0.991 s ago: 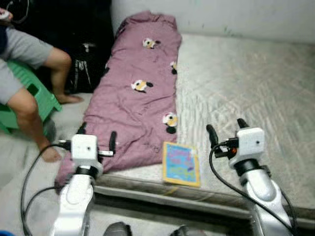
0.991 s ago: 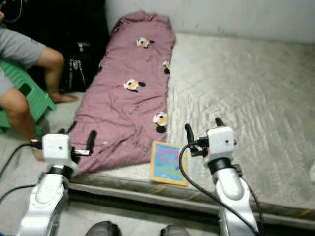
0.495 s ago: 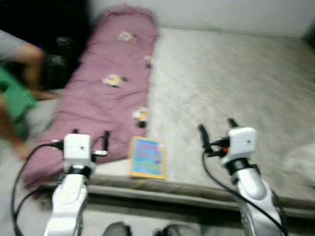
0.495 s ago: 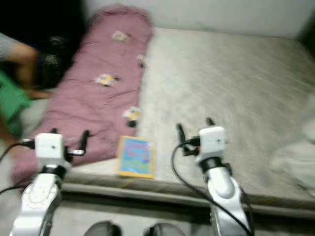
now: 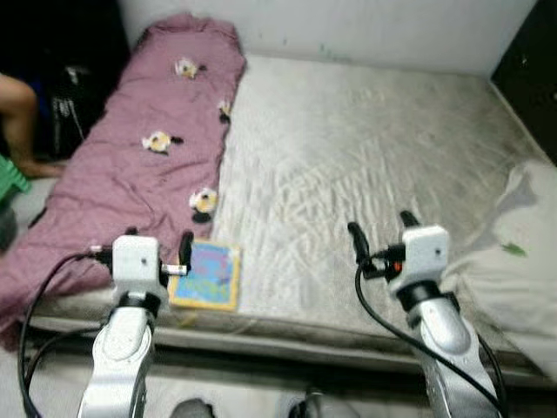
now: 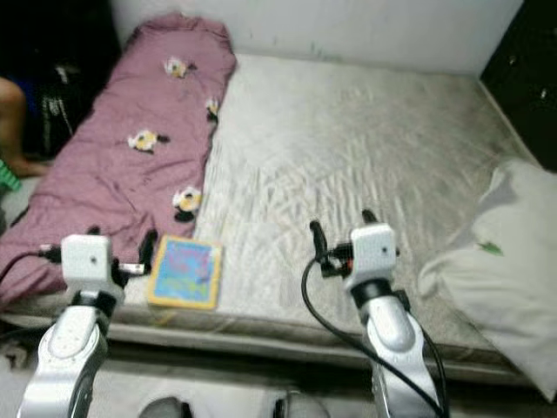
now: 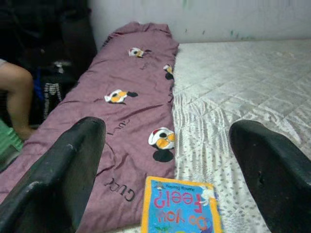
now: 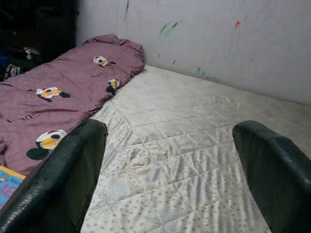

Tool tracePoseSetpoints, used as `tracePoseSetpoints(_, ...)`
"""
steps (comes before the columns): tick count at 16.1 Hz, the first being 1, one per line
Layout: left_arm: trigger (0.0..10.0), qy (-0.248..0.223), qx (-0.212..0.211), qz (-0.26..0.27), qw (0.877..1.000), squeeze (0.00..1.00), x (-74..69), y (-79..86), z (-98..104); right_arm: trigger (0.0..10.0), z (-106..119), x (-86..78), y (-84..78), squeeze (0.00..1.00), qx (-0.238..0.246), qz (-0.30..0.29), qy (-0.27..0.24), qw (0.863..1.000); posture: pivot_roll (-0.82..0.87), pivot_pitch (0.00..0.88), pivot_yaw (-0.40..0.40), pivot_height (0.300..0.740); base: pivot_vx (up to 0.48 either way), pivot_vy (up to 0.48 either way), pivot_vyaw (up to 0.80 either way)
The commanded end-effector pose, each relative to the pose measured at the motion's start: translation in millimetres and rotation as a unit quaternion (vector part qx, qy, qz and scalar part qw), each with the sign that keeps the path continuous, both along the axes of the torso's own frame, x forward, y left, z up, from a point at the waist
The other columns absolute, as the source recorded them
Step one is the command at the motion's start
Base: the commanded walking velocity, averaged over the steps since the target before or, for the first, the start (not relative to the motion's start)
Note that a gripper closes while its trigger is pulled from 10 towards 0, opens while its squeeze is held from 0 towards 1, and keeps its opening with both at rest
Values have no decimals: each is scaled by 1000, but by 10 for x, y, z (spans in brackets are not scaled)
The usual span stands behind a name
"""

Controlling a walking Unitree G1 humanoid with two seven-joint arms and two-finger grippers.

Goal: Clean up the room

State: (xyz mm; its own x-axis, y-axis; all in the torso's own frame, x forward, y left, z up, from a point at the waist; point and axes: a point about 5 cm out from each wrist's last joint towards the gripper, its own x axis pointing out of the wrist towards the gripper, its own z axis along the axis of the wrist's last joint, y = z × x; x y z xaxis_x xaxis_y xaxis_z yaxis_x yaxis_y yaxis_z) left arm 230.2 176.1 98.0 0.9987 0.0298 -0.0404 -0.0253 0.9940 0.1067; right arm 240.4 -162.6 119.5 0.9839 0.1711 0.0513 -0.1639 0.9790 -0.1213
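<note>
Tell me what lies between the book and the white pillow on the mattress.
Only bare quilted mattress lies between the book and the white pillow. In the right eye view the right gripper hangs above that stretch, jaws open.

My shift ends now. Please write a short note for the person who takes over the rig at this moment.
Left claw: open, empty, raised over the near left edge of the mattress.
Right claw: open, empty, over the mattress middle.
Picture book lies flat at the near edge, beside the purple blanket.
White pillow lies at the right side.
Done: nothing picked up yet.
Left: book, blanket, pillow.
</note>
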Motion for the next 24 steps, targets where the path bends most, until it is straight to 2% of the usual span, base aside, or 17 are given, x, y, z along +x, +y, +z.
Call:
tracePoseSetpoints(1, 10000, -1, -3, -11, 1000, 0, 5, -52, 3, 10000, 0, -4, -63, 0, -5, -7, 1, 1000, -67, 86, -28, 740, 0, -285, 0)
tracePoseSetpoints(18, 10000, 0, -5, -12, 1000, 0, -1, -56, 3, 10000, -19, -24, -59, 0, -13, -3, 5, 1000, -65, 93, -29, 740, 0, -289, 0)
tracePoseSetpoints(24, 10000, -5, -19, -13, 1000, 0, 4, -61, 9, 10000, -23, -19, -60, 0, -14, -2, 5, 1000, -64, 90, -31, 740, 0, 0, 0)
